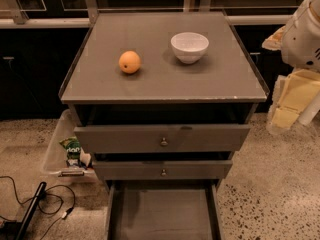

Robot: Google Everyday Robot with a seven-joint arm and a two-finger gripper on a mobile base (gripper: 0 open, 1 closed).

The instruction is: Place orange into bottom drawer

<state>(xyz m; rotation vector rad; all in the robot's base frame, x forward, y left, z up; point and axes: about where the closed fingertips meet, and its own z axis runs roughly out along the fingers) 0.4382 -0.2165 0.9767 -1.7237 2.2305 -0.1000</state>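
The orange (129, 62) sits on the left half of the grey cabinet top (165, 81). A white bowl (189, 47) stands to its right, apart from it. The bottom drawer (162, 211) is pulled out towards me, and its flat grey floor shows nothing in it. The two upper drawers (162, 138) with small metal knobs are slightly out. A white part of my arm (302, 31) shows at the right edge, level with the cabinet top. My open right gripper is in view there.
A clear plastic bin (60, 154) with snack packets stands on the floor left of the cabinet. Black cables (40, 204) lie at the lower left. The pale yellow fingers of my gripper are at the right. The floor is speckled stone.
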